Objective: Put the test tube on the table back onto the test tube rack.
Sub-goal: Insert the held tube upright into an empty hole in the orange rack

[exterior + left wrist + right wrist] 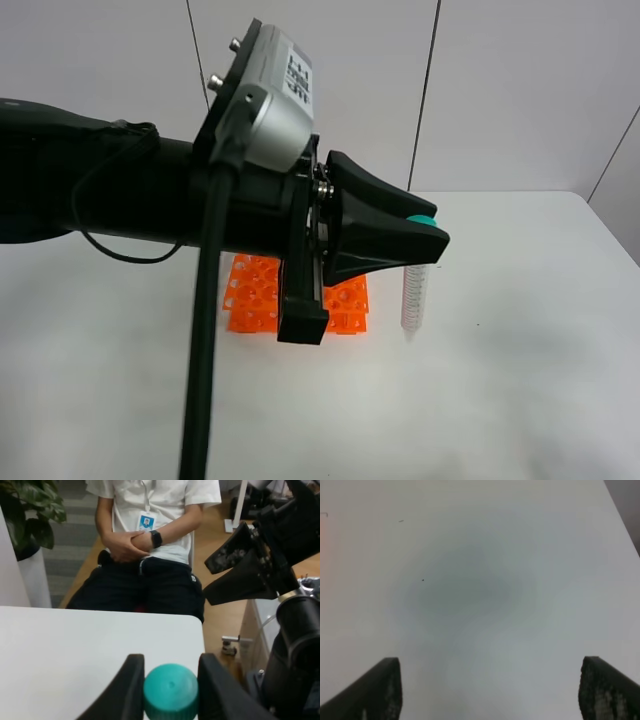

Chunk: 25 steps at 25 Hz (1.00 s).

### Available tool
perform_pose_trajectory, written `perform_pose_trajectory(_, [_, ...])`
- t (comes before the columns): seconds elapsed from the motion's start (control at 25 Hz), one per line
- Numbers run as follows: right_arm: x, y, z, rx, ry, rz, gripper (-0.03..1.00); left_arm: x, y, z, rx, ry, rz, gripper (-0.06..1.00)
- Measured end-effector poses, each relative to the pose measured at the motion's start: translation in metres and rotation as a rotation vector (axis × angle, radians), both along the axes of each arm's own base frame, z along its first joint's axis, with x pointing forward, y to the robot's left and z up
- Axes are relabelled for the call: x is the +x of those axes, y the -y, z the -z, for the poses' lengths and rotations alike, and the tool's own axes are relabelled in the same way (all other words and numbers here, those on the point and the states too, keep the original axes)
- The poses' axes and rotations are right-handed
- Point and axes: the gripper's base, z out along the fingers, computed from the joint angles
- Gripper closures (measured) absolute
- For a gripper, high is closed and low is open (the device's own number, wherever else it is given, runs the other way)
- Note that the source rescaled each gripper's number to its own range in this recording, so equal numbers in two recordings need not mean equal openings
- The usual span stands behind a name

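My left gripper is shut on the teal cap of the test tube. The clear tube hangs upright, tip down, just right of the orange test tube rack, which my left arm partly hides. I cannot tell whether the tip touches the white table. In the left wrist view the cap sits between the two black fingers. My right gripper is open and empty above bare table. It also shows in the left wrist view, beyond the table's edge.
A seated person is beyond the far edge of the table, with a potted plant to one side. A black cable hangs from my left arm in front of the rack.
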Motion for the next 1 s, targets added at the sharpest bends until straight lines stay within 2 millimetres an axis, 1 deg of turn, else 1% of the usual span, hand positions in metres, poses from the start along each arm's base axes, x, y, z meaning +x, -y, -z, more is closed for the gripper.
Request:
perform_pose_trajectory(0.16, [0.000, 0.000, 0.000, 0.000, 0.000, 0.000, 0.06, 0.005, -0.001, 0.002, 0.027, 0.027, -0.048, 0.94])
perform_pose_trajectory(0.36, [0.000, 0.000, 0.000, 0.000, 0.000, 0.000, 0.06, 0.022, -0.009, 0.008, 0.115, 0.059, -0.242, 0.94])
perform_pose_trajectory(0.48, [0.000, 0.000, 0.000, 0.000, 0.000, 0.000, 0.06, 0.028, -0.013, 0.011, 0.159, 0.079, -0.316, 0.94])
perform_pose_trajectory(0.6, [0.000, 0.000, 0.000, 0.000, 0.000, 0.000, 0.06, 0.037, -0.020, 0.014, 0.248, 0.149, -0.409, 0.94])
perform_pose_trajectory(0.72, [0.000, 0.000, 0.000, 0.000, 0.000, 0.000, 0.06, 0.045, -0.025, 0.009, 0.310, 0.225, -0.486, 0.94])
perform_pose_trajectory(0.84, [0.000, 0.000, 0.000, 0.000, 0.000, 0.000, 0.06, 0.055, -0.026, 0.005, 0.330, 0.253, -0.550, 0.94])
perform_pose_trajectory(0.88, [0.000, 0.000, 0.000, 0.000, 0.000, 0.000, 0.06, 0.059, -0.025, 0.006, 0.311, 0.213, -0.589, 0.94])
perform_pose_trajectory(1.0, [0.000, 0.000, 0.000, 0.000, 0.000, 0.000, 0.06, 0.072, -0.021, 0.019, 0.298, 0.154, -0.668, 0.94])
